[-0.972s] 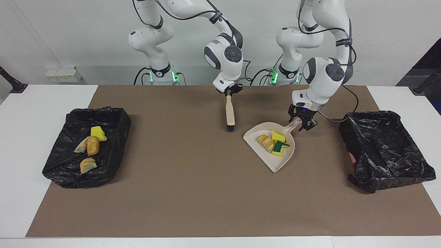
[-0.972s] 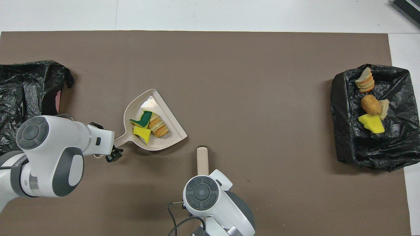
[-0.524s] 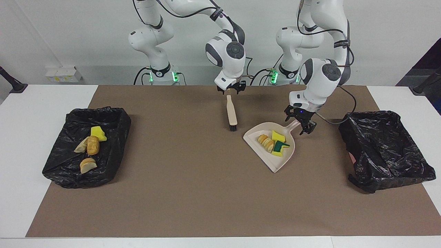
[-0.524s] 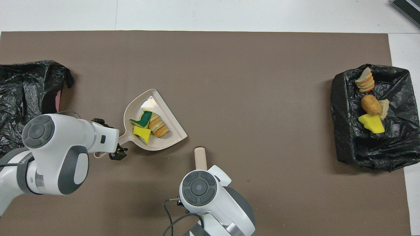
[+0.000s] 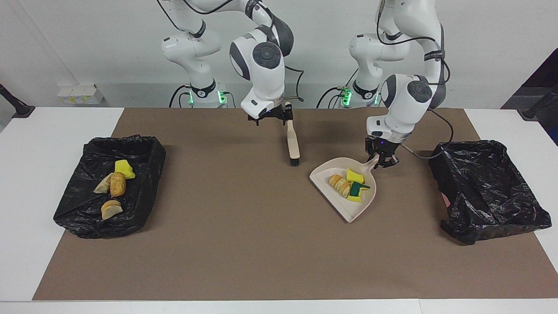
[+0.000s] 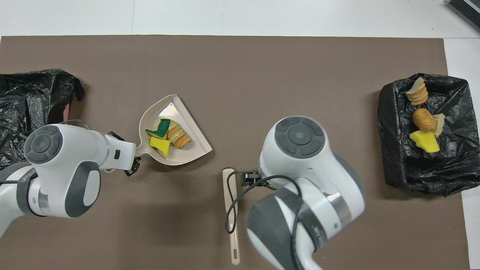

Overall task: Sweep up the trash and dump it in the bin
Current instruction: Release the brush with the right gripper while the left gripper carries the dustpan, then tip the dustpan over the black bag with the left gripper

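Robotics lab, staged test bench. Evidence: two white Franka arms [image 5: 261, 48] [image 5: 409, 52] bolted at top of facing frame, green status lights at bases, loose cabling trailing down. Bare white wall [image 5: 479, 43] across top, no furnishings. White table [image 5: 43, 139] with brown paper mat [image 5: 244, 244] filling frame centre. Bins lined with black bags [image 5: 78, 209] [image 5: 492, 196] at frame's left and right edges. Black stand feet [image 5: 15, 107] at upper corners, likely camera or light mounts.

Mat centre open btwn dustpan [image 5: 348, 205] & bin w/ scraps [image 5: 109, 183]; brush [image 5: 293, 141] only obstacle.
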Tool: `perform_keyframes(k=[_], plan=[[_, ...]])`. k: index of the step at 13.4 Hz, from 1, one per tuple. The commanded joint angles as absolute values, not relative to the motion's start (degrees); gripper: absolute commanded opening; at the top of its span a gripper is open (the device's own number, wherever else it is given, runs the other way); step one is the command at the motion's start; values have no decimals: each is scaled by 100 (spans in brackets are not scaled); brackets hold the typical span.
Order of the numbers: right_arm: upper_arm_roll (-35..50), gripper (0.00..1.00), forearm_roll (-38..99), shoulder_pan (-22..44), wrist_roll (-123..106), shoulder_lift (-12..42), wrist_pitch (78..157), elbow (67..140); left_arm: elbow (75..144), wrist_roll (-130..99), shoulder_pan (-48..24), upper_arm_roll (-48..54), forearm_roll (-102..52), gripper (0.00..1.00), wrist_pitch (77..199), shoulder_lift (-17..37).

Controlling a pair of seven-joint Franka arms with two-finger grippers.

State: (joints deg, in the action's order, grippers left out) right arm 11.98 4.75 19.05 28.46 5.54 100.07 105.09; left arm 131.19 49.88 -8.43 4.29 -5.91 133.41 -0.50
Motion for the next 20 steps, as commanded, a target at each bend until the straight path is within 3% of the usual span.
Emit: perform_keyframes(k=[1,3,6,10,16,20], plan=[[1274,100,-33,1311,1981,606,9826,10257,12946,5053,-590,413,-492,0,13184,-70],[1178,100,-184,891,1532,589,9809,10004,12894,5316,-353,396,-501,0,13201,-210],[1143,100,-246,195,338,519,9774,9660,12106,5607,323,396,-518,0,12405,-247],[845,100,-325,-236,44,308,9625,9615,11366,5433,1035,378,-527,0,11910,-71],[141,100,-457,-299,-808,-79,9115,9519,9723,6397,2617,308,-466,0,10619,711],[9,100,17,-299,-791,-176,8877,9299,9063,6792,3075,290,614,0,10512,1124]])
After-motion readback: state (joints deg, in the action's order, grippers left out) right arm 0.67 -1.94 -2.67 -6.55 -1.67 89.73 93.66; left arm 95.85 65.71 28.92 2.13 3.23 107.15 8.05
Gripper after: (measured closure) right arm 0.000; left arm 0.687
